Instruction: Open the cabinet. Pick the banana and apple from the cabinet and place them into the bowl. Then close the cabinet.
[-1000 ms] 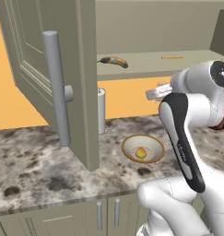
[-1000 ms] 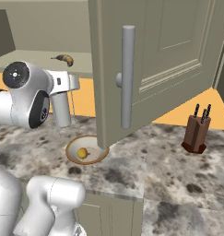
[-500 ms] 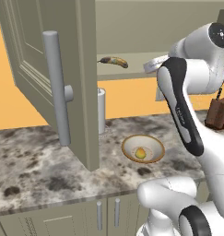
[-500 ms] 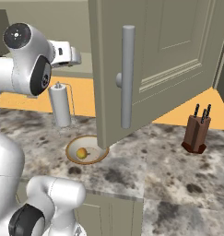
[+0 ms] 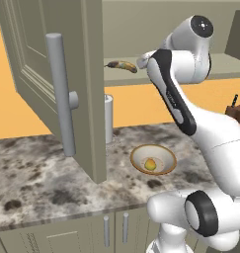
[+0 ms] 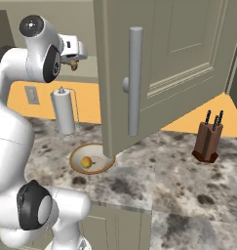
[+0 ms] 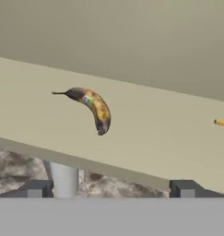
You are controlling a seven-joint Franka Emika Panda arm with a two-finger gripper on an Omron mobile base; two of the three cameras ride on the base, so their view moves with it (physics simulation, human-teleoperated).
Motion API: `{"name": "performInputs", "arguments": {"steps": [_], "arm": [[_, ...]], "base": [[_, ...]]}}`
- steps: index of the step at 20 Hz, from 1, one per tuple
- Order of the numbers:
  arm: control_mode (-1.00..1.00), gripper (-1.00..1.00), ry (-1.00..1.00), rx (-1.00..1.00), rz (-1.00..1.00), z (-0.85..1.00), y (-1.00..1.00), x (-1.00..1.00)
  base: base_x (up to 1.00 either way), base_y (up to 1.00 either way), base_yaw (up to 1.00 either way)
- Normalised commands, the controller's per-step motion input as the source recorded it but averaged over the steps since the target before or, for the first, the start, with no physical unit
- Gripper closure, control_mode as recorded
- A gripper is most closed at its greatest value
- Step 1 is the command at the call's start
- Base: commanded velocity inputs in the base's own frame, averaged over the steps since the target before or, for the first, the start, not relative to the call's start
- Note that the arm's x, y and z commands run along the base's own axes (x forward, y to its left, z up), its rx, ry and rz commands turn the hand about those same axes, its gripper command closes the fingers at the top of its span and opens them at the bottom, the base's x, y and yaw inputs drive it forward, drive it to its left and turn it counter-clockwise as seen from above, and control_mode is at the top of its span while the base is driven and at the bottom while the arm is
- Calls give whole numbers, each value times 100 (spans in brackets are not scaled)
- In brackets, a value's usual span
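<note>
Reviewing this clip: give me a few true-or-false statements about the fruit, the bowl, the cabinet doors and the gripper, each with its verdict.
1. The mottled yellow-brown banana lies on the shelf of the grey-beige wall cabinet. True.
2. The small yellow-orange apple is on the shelf beside the banana. False: it sits in the shallow tan-rimmed bowl.
3. The gripper is shut on the banana. False: its jaws are open, short of the banana.
4. The cabinet doors are closed. False: they stand open.
5. A white paper towel roll stands on the counter behind the bowl. True.
</note>
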Motion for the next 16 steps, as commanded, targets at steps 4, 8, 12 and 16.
{"name": "performInputs", "arguments": {"steps": [4, 8, 12, 16], "arm": [[-100, -100, 1, 0, 1, -46, 39, 60], [-100, -100, 0, 0, 0, -19, 28, 80], [-100, -100, 0, 0, 0, -1, 12, 83], [-100, -100, 4, 0, 0, -6, 0, 68]], "base": [[0, 0, 0], [0, 0, 0], [0, 0, 0], [0, 0, 0]]}}
